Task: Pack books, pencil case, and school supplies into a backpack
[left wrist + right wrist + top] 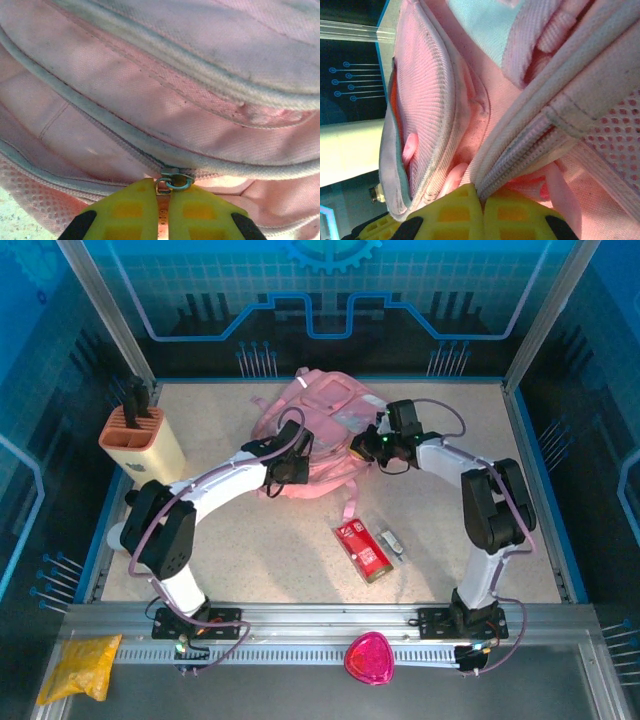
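Your left hand (162,189) is pinched together on the small metal zip pull (171,182) of the backpack (322,420), with the tab caught flat between the yellow fingers (129,210). Your right hand (481,192) is closed too, clamped on a ridge of the bag's cloth beside a zip track (520,162). The backpack lies slumped at the far middle of the counter (260,560), and both hands are at its near edge.

Treat the bag as soft and floppy. It will fold and drag rather than resist, so the zip will likely run only if the cloth is held taut against the pull. The thick stitched seam in your right hand looks a fair anchor. The pull tab is small and smooth and could slip from the pads, so a slow tug straight along the track seems safest.

The red pencil case (362,550) lies on the counter nearer you, close to the bag's hanging strap, with the small grey-white piece (392,539) just beside it. The case looks glossy and stiff, so take it across its narrow width. The little piece looks light and easily nudged away.
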Robot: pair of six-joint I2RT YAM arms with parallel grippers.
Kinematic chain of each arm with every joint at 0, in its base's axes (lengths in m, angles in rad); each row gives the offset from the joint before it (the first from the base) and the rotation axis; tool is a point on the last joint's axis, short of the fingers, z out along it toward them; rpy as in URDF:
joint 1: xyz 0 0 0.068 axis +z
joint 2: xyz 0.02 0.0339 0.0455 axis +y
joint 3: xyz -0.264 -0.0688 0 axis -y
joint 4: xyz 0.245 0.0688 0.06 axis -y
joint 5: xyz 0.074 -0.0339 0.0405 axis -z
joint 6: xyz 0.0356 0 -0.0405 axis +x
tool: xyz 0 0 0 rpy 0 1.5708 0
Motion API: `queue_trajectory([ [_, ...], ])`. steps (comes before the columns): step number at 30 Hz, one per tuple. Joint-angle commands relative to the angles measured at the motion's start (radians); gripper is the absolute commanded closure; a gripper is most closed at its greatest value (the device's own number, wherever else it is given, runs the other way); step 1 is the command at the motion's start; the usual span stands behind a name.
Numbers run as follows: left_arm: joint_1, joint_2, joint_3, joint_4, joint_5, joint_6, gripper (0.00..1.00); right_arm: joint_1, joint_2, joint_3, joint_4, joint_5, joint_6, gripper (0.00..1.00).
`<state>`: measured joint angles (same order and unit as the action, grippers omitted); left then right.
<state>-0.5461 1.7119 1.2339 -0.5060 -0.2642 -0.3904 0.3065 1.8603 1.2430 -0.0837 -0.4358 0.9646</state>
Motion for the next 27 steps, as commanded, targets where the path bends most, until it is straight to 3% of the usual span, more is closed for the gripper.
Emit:
queue_trajectory([
  [1, -0.01, -0.025, -0.023, -0.062, 0.033, -0.022, 1.0, -0.066, 0.059, 0.129, -0.016, 0.105, -0.088, 1.0],
  [5, -0.107, 0.028, 0.057, -0.023, 0.069, -0.08, 1.0, -0.07, 0.147, 0.275, -0.1, 0.113, -0.129, 1.0],
  [7, -0.143, 0.084, 0.14, -0.041, 0.063, -0.101, 1.0, -0.079, 0.173, 0.33, -0.143, 0.112, -0.149, 0.86],
  [10, -0.157, 0.151, 0.234, -0.065, 0.065, -0.127, 1.0, -0.087, 0.152, 0.331, -0.186, 0.075, -0.166, 0.75],
  [15, -0.157, 0.195, 0.3, -0.108, 0.033, -0.119, 1.0, -0.077, 0.001, 0.123, -0.121, -0.015, -0.124, 0.54],
  [21, -0.157, 0.186, 0.286, -0.093, 0.032, -0.12, 1.0, -0.007, -0.056, -0.056, 0.054, -0.147, 0.032, 0.53],
  [27, -0.157, 0.185, 0.276, -0.083, 0.043, -0.123, 1.0, 0.064, -0.012, -0.064, 0.12, -0.112, 0.099, 0.56],
])
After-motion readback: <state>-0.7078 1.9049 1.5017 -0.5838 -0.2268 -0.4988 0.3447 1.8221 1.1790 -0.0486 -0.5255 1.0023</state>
